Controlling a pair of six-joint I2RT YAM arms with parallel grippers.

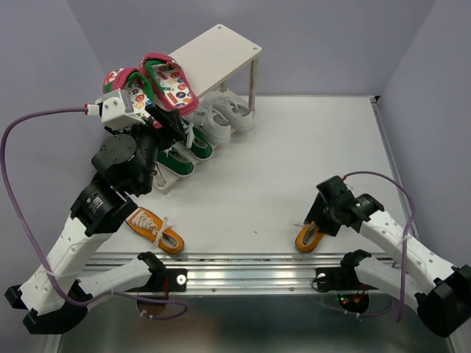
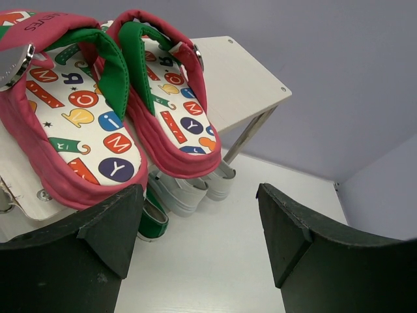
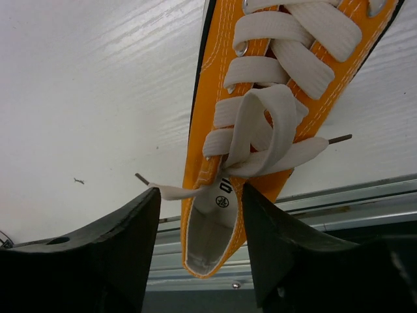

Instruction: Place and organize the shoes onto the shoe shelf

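Note:
The cream shoe shelf stands at the back left. Two pink-red flip-flops lie side by side on the left end of its top board, heels over the edge. White sneakers and green sneakers stand beneath on the lower tier. My left gripper is open and empty just in front of the flip-flops' heels. One orange sneaker lies on the table at front left. My right gripper is open, its fingers straddling the heel of the other orange sneaker.
The right part of the shelf's top board is bare. The right orange sneaker's heel reaches the table's front edge. Its loose lace end lies by my left finger. Grey walls close in both sides.

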